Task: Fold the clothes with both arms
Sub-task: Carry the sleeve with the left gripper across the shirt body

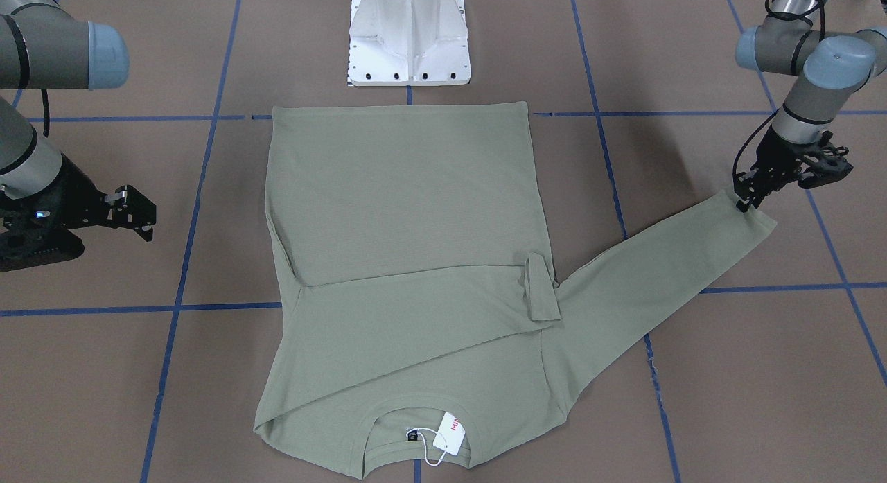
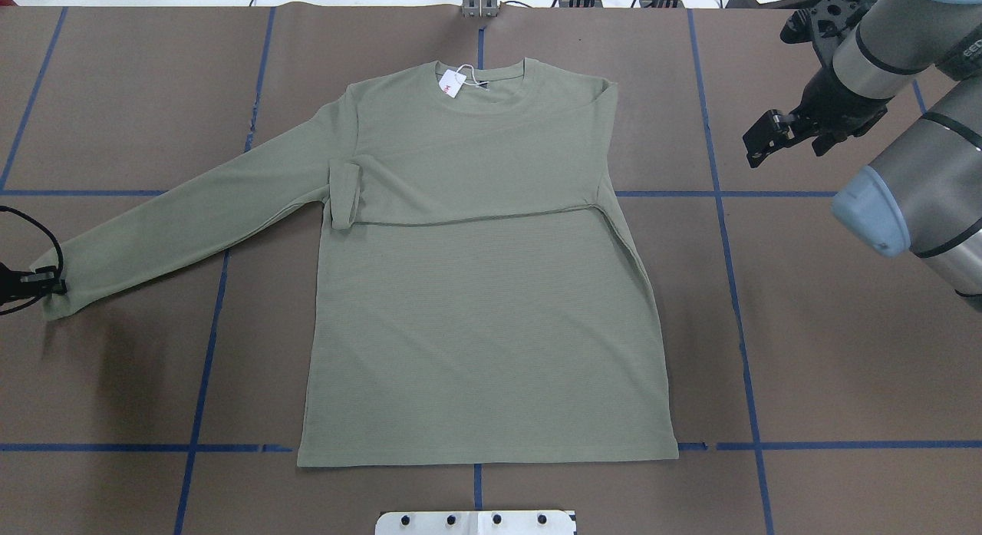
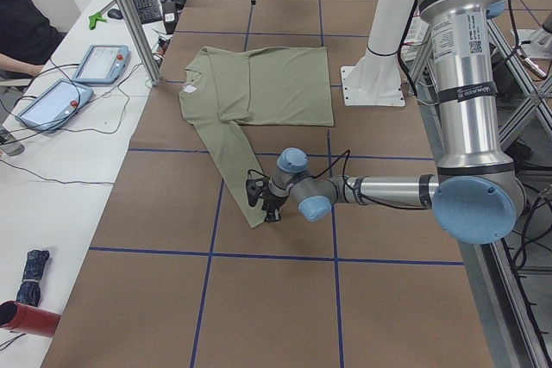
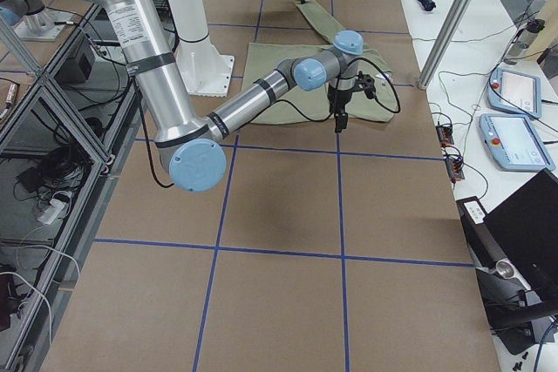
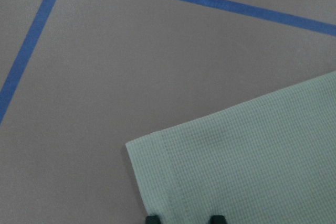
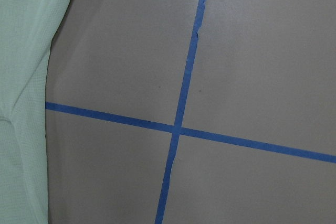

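The sage-green long-sleeved shirt lies flat on the brown table, neck and white-and-red hang tag away from the robot. One sleeve is folded across the chest. The other sleeve stretches out toward my left side. My left gripper stands over that sleeve's cuff. In the left wrist view its fingertips rest apart on the flat cuff, and it is closing. My right gripper hovers open beside the shirt's shoulder, apart from the cloth, holding nothing.
The white base pedestal stands just behind the shirt's hem. Blue tape lines grid the table. A person sits at a side bench with tablets and cables beyond the table's far edge.
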You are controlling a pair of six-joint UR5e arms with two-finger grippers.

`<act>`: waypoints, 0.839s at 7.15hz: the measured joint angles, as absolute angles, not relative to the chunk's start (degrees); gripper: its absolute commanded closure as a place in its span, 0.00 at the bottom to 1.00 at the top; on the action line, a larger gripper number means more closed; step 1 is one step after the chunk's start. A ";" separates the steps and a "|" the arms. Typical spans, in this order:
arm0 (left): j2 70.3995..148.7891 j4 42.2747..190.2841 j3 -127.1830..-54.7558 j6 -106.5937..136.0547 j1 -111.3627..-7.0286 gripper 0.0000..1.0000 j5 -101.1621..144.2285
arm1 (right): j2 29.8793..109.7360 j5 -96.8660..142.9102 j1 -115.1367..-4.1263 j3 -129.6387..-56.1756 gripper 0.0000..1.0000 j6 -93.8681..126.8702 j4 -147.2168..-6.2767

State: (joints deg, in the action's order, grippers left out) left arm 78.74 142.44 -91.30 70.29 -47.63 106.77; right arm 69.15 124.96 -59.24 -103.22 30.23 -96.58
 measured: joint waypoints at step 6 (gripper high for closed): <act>87.34 131.03 -100.00 73.97 -47.83 1.00 112.41 | 75.14 125.06 -60.13 -105.28 0.00 26.92 -95.89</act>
